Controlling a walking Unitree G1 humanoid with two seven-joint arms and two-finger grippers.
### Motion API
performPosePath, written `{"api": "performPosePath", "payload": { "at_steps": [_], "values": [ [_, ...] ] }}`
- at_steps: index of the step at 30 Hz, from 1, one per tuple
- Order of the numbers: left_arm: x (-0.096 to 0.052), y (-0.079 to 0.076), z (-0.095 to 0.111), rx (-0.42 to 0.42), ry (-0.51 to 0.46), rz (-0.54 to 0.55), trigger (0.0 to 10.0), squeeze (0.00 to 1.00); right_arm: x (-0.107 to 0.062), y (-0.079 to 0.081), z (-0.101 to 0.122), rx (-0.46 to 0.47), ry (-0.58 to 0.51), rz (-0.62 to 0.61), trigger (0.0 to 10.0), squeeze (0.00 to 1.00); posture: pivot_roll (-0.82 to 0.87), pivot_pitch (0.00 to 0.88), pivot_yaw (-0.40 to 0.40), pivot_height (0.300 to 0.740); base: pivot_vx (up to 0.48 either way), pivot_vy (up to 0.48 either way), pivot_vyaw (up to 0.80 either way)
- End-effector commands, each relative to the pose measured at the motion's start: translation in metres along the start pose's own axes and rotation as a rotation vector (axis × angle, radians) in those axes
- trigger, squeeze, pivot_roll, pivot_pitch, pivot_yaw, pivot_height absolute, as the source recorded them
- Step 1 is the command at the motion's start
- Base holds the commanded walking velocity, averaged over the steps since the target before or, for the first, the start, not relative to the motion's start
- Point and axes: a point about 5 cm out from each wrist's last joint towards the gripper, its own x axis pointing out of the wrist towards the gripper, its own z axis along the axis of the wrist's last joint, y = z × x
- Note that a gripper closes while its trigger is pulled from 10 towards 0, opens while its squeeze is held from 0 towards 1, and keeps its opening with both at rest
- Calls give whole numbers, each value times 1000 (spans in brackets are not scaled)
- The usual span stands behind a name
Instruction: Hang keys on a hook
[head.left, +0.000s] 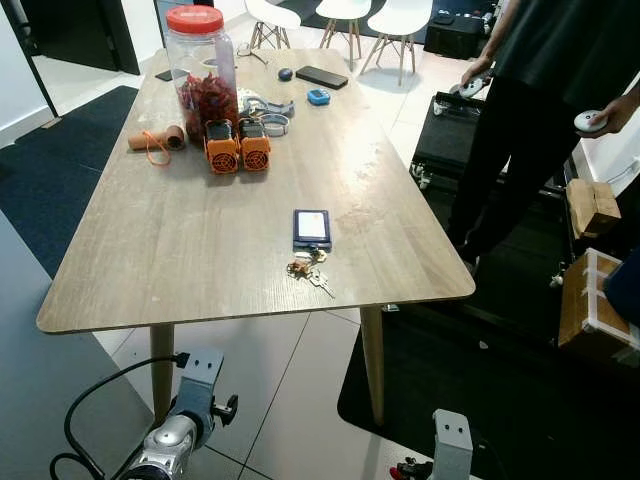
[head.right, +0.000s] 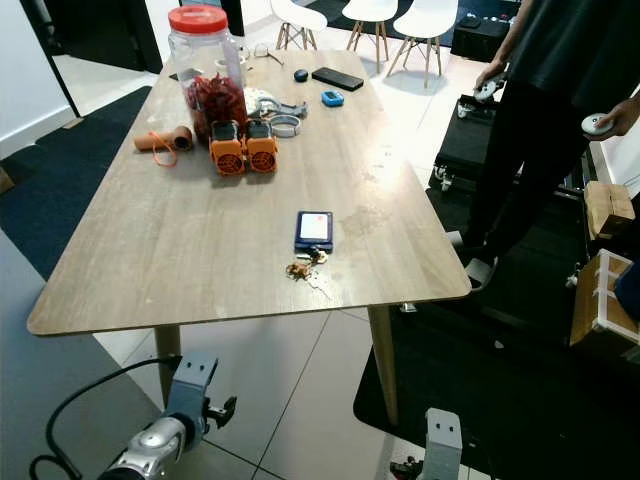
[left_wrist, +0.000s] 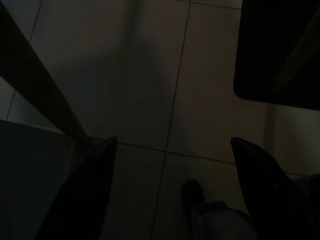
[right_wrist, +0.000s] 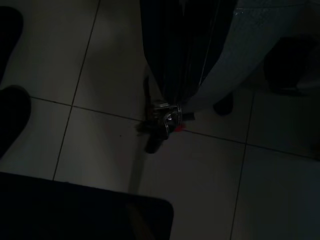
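Keys, seemingly metal, lie on wood-grain table.

Both arms hung low, idle

The left arm is held down at the lower left, and its gripper is seen with the two black fingers spread wide apart above the floor. The right arm is lowered at the lower right.
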Motion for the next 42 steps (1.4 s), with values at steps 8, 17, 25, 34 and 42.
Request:
{"api": "performPosePath", "payload": {
  "at_steps": [8,17,25,34,42],
  "values": [
    [1,-4,0,3,12,-10,10000,0,0,0,-3,26,9,-14,10000,0,91,13,-18,740,0,0,0],
    [2,-4,1,17,10,-18,10000,0,0,2,-3,26,12,-10,10000,0,95,18,-15,740,0,0,0],
    [1,-3,1,17,10,-17,10000,0,0,1,-3,31,12,-13,10000,0,92,28,-15,740,0,0,0],
    [3,-1,33,-42,-212,8,10000,0,-1,-4,34,59,-250,-48,10000,0,90,30,-16,740,0,0,0],
    [4,-2,61,-51,-343,-5,10000,0,-3,-12,57,53,-366,-88,10000,0,91,31,-18,740,0,0,0]
  ]
}}
